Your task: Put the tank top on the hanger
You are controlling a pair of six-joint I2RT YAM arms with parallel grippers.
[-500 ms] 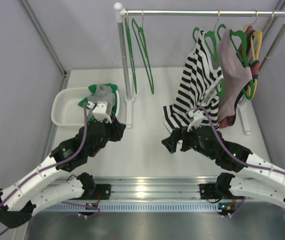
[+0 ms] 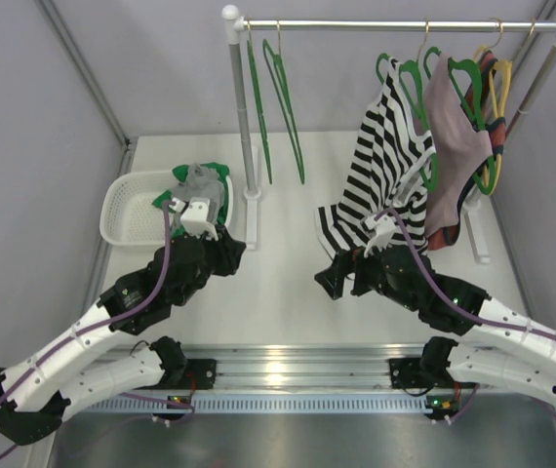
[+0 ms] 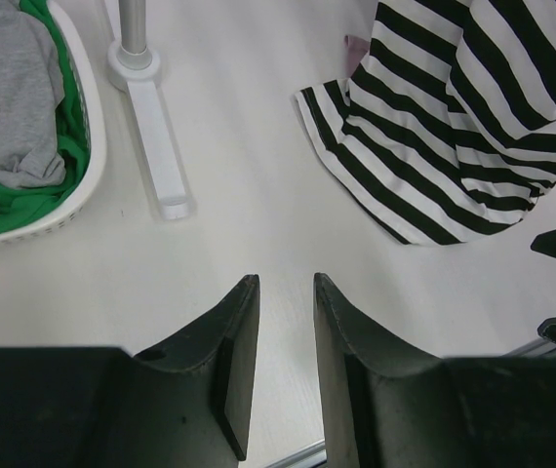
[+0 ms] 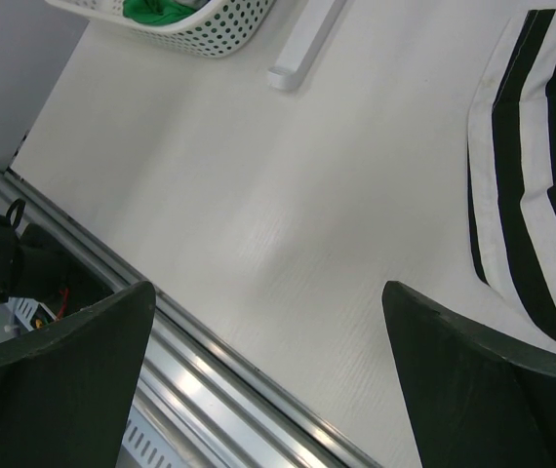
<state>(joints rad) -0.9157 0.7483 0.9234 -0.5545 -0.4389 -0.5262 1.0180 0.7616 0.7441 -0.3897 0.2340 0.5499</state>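
Observation:
The light-grey tank top (image 2: 198, 182) lies crumpled in a white basket on top of a bright green garment; it also shows in the left wrist view (image 3: 10, 93). Two empty green hangers (image 2: 283, 107) hang from the rail at its left end. My left gripper (image 2: 236, 253) is raised well above the table, right of the basket; in its wrist view (image 3: 286, 283) the jaws stand a narrow gap apart with nothing between them. My right gripper (image 2: 332, 278) is near the striped top's hem, wide open and empty (image 4: 266, 291).
The white basket (image 2: 122, 210) sits at the left. The rack's post (image 2: 239, 107) and foot (image 3: 156, 136) stand beside it. A black-and-white striped top (image 2: 380, 166) hangs and trails onto the table. A pinkish garment (image 2: 454, 146) and yellow hangers (image 2: 500, 88) hang at the right.
The empty green hanger at the left of the rail has swung slightly. Both arms have hardly moved.

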